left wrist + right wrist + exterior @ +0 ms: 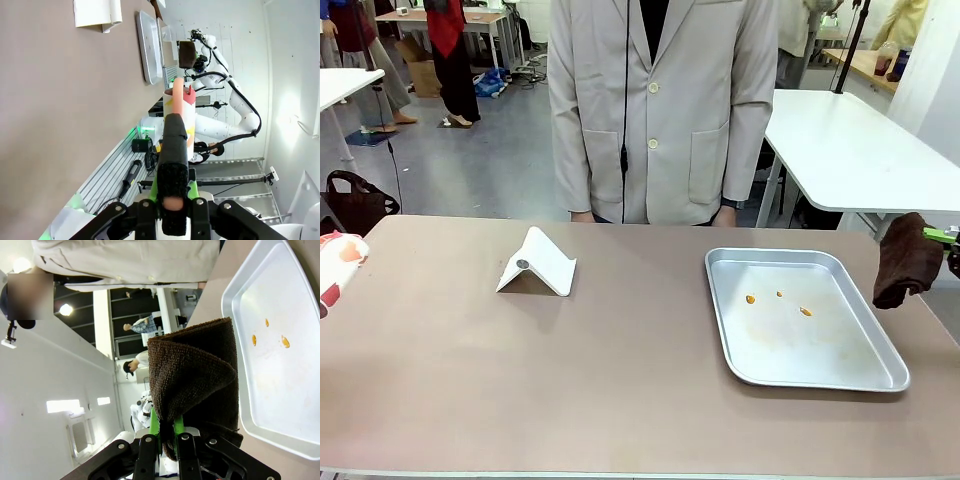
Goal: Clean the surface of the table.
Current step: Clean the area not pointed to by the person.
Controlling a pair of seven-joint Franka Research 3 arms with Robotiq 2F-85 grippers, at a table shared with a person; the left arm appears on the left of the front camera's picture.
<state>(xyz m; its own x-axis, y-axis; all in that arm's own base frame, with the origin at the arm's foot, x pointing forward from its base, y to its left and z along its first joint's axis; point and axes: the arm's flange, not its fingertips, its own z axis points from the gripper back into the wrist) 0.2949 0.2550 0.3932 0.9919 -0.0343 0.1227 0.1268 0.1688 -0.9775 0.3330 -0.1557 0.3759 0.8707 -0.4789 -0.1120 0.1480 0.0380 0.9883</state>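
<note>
Front view: the table [570, 390] spans the foreground, with its long axis running left to right and its near long edge toward the camera.
On its right half lies a metal tray [722, 264], long axis near to far, holding three orange crumbs [778, 298]. Left of the middle stands a white folded stand [542, 260]. At the left end the left gripper [174, 120] is clamped on a white bottle [189, 117] with red and pink parts. At the right end the right gripper [167, 422] pinches a brown cloth [905, 262] that hangs beside the tray. A person [660, 110] in a pale coat stands at the far edge.
</note>
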